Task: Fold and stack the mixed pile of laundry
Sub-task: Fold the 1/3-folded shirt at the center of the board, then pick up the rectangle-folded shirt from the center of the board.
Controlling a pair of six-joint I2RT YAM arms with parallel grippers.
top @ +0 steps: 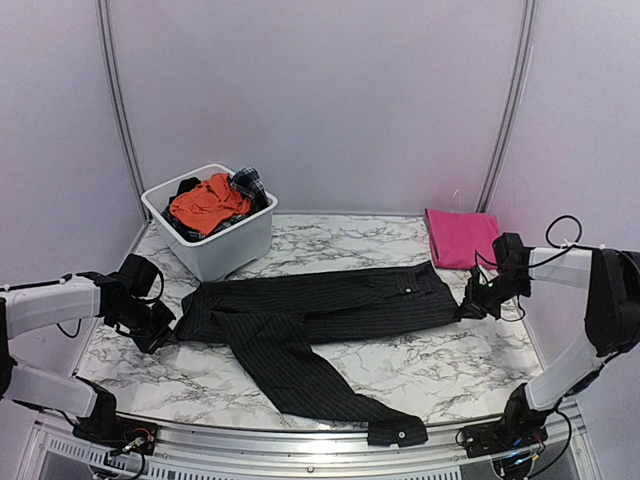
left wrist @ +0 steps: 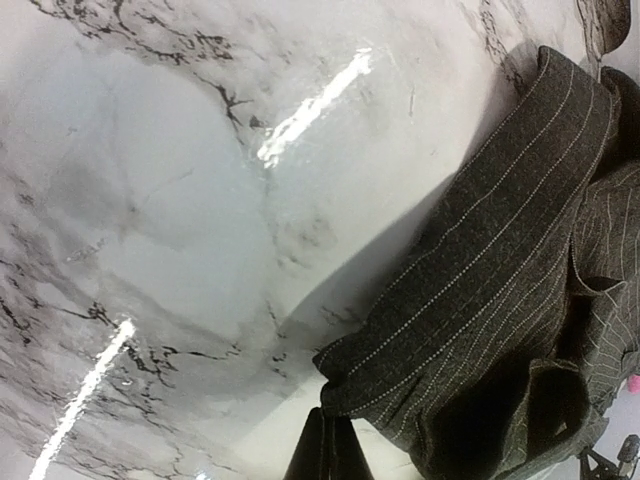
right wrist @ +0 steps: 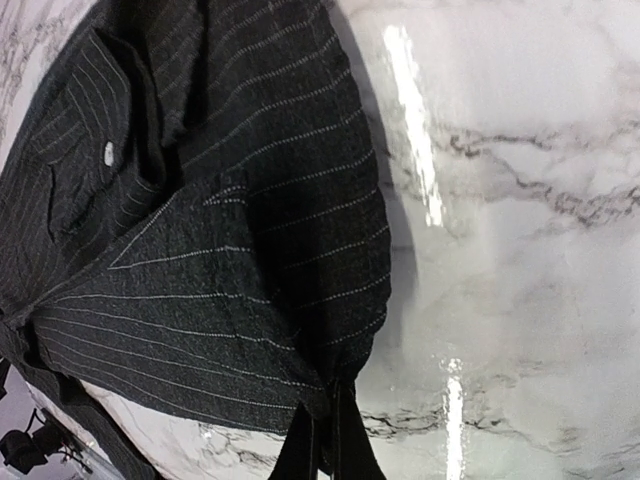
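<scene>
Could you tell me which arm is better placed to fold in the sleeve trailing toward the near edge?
Probably the right: the sleeve's cuff lies nearer the right gripper than the left gripper.

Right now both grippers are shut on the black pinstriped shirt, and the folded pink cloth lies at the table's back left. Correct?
No. The folded pink cloth lies at the back right of the table, near the right gripper; the top external view shows it. That gripper and the left gripper are indeed shut on the black pinstriped shirt.
</scene>
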